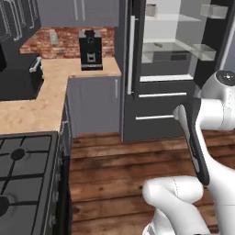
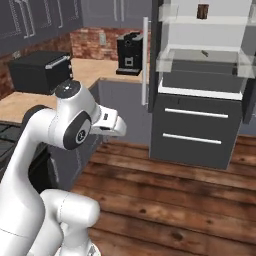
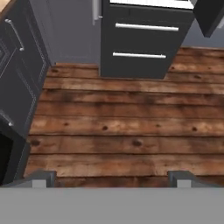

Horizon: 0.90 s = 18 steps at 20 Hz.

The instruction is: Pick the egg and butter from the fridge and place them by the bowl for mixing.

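The fridge [image 1: 165,69] [image 2: 200,100] stands open ahead, a tall dark grey unit with translucent shelves; its door with the long pale bar handle [image 1: 132,55] is swung to the left. A thin olive stick on the middle shelf looks like the butter [image 1: 158,45] [image 2: 204,53]. The egg and the bowl are out of view. In the hand view my gripper [image 3: 113,179] is open and empty, pointing down at the wooden floor well short of the fridge's two lower drawers [image 3: 144,39].
A small brown box [image 2: 202,11] sits on the top shelf. A black coffee machine [image 1: 90,49] and a black appliance [image 1: 20,75] stand on the wooden counter at left. A stove [image 1: 23,174] is at the near left. Dark cabinets [image 3: 17,65] line the left side of the floor.
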Motion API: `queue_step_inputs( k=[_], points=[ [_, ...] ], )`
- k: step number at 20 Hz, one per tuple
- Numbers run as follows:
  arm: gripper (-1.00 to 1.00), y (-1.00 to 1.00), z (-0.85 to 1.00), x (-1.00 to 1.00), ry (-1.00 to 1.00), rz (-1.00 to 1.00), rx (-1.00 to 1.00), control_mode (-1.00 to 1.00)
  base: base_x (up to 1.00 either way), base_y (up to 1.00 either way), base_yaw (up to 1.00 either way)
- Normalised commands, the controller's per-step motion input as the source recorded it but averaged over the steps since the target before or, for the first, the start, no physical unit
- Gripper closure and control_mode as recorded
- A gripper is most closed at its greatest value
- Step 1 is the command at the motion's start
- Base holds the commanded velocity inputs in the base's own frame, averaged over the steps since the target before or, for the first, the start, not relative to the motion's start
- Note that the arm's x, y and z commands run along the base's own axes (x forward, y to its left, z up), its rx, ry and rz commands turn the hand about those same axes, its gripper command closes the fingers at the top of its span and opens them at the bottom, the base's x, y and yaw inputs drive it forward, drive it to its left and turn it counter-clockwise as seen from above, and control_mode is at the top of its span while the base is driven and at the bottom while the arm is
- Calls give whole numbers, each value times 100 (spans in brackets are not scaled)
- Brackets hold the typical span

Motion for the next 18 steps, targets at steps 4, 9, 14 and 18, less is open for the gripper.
queue_step_inputs(
  k=[4,9,14,18],
  points=[
    [-100,0,0,0,0,0,0,100,90,-25,8],
    [-100,0,0,0,0,0,0,100,66,-49,0],
    [-100,0,0,0,0,0,0,100,52,-58,0],
    [-100,0,0,0,0,0,0,100,48,-59,0]
  ],
)
